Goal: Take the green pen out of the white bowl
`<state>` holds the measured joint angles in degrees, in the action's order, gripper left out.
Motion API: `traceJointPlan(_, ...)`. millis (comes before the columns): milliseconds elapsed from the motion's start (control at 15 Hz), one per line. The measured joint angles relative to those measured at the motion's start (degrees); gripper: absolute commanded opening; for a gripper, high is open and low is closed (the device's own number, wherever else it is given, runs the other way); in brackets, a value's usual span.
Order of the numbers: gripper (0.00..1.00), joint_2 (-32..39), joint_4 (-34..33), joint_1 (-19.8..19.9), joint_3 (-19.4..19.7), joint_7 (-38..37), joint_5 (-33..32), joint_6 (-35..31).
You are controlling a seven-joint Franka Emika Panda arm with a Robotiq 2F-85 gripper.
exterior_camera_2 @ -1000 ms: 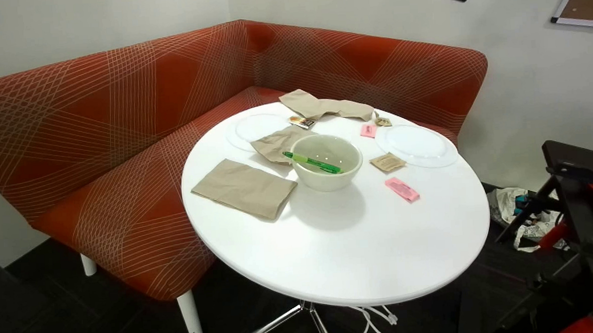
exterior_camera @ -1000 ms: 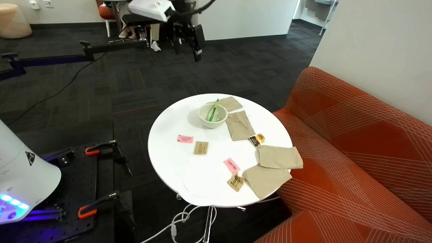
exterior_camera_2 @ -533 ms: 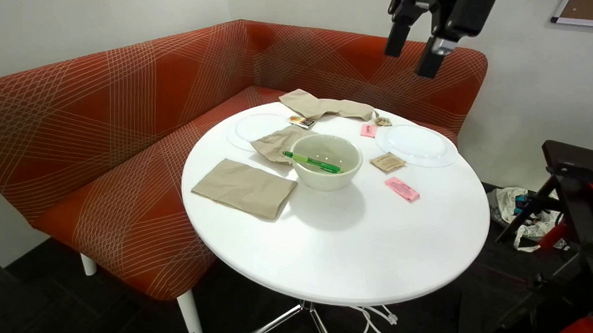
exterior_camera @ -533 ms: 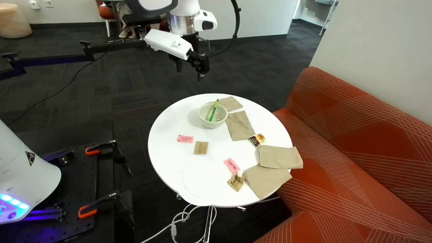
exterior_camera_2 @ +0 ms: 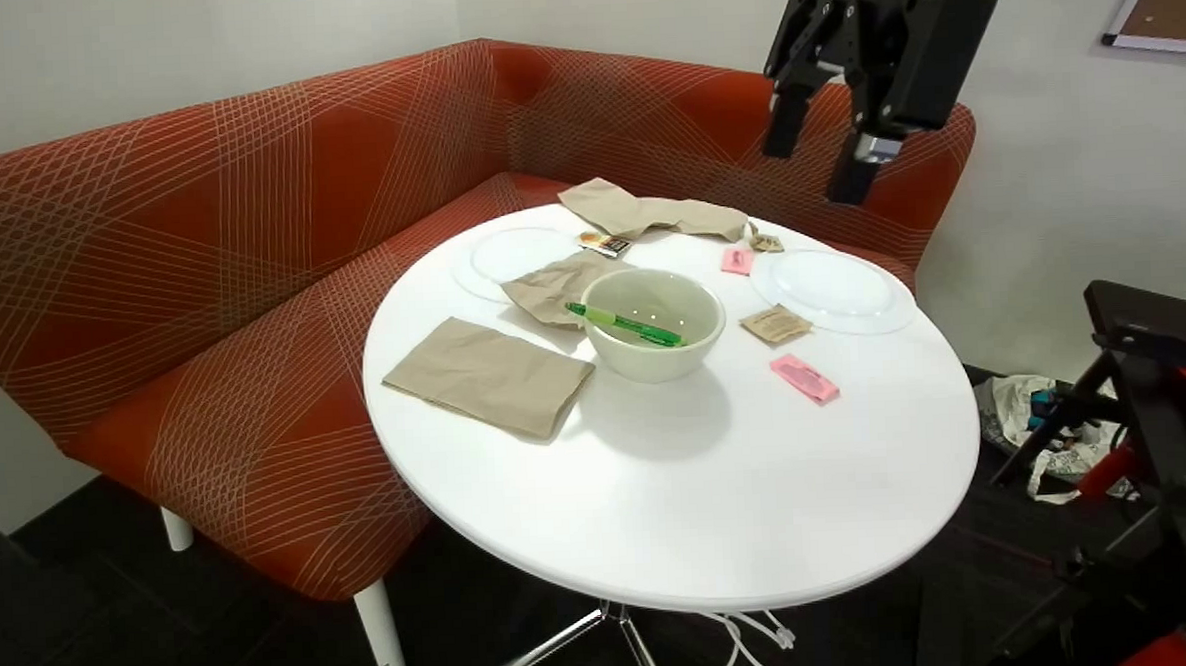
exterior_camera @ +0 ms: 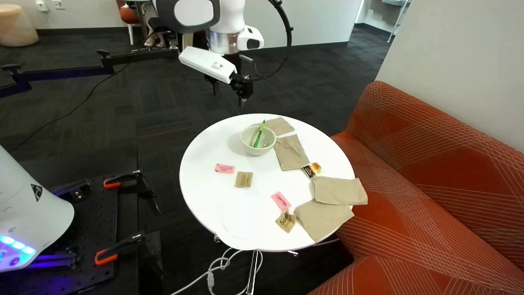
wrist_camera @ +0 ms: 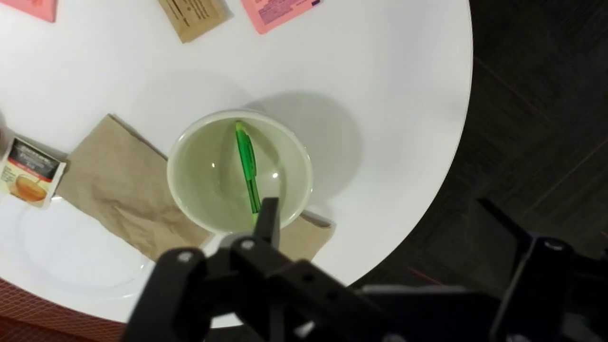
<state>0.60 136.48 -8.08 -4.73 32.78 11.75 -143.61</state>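
Observation:
The green pen [exterior_camera: 259, 134] leans in the white bowl [exterior_camera: 256, 151], one end resting over the rim. The pen [exterior_camera_2: 625, 324] and bowl [exterior_camera_2: 655, 366] also show in an exterior view, and the pen's end sticks out past the rim. In the wrist view the pen [wrist_camera: 246, 154] lies across the bowl [wrist_camera: 190, 166]; one finger [wrist_camera: 269, 223] hides part of its lower end. My gripper [exterior_camera_2: 814, 168] is open and empty, pointing down. It is well above the table and off to one side of the bowl [exterior_camera: 228, 97]. Its fingers stand wide apart in the wrist view [wrist_camera: 377, 204].
The bowl stands on a round white table [exterior_camera_2: 742, 527]. Tan napkins [exterior_camera_2: 490, 378] lie beside and near the bowl. Pink packets [exterior_camera_2: 804, 379], brown packets [exterior_camera_2: 776, 325], a tea packet [exterior_camera_2: 604, 243] and clear plates [exterior_camera_2: 831, 293] are spread around. A red sofa [exterior_camera: 409, 196] borders the table.
The arm has come down into view, and the open gripper is lower and closer to the table. The last half second shows a smaller drop. Pen and bowl have not moved.

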Motion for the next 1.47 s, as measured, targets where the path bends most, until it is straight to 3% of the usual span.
traceJointPlan(267,1.0,0.2,0.0,0.0,-0.2,0.6,0.8,-0.7)
traceJointPlan(733,1.0,5.3,-0.2,0.5,-1.0,8.7,4.3,-11.6)
traceJointPlan(1133,1.0,12.7,-3.3,5.0,-4.3,16.5,6.7,-13.5)
traceJointPlan(1467,0.98,18.6,-7.6,8.1,-5.8,17.4,6.0,-13.5)
